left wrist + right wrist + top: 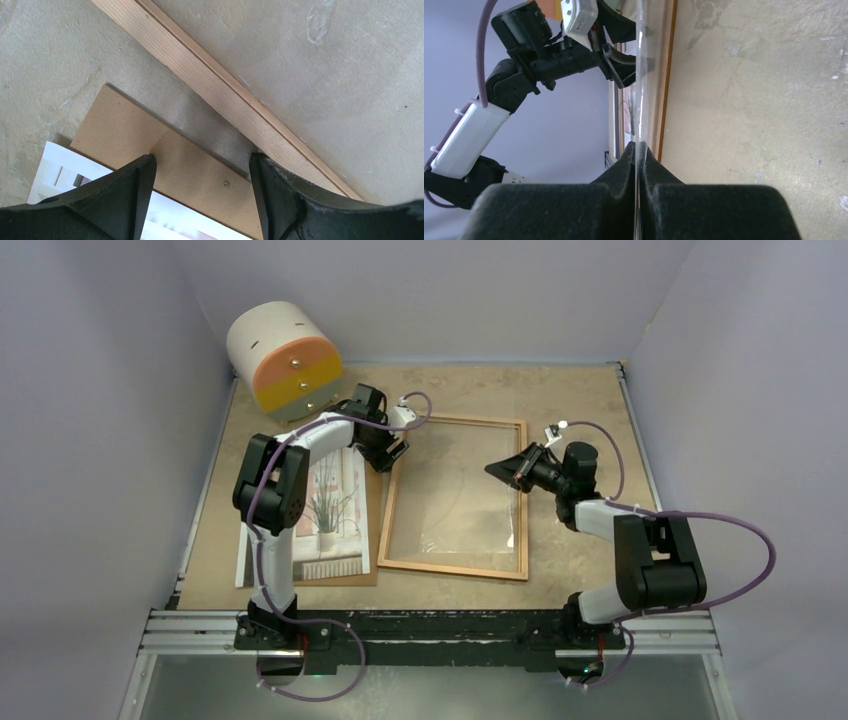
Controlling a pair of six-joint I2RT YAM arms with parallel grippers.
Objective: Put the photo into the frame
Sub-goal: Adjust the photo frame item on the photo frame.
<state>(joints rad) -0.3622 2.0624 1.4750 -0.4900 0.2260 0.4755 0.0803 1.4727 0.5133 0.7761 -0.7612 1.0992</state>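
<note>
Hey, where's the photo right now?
In the top view, the photo lies face up on the left side of the table, on the brown backing board. It is partly under the left arm and just left of the frame.

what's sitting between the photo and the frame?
Left wrist view: past the photo comes a strip of brown backing board, then a sliver of bare table, then the frame.

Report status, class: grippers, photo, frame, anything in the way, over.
Left gripper open above backing board corner. Right gripper shut on edge of clear pane. Photo face-up on backing board, left of frame, not in. Left arm crosses over photo.
</note>
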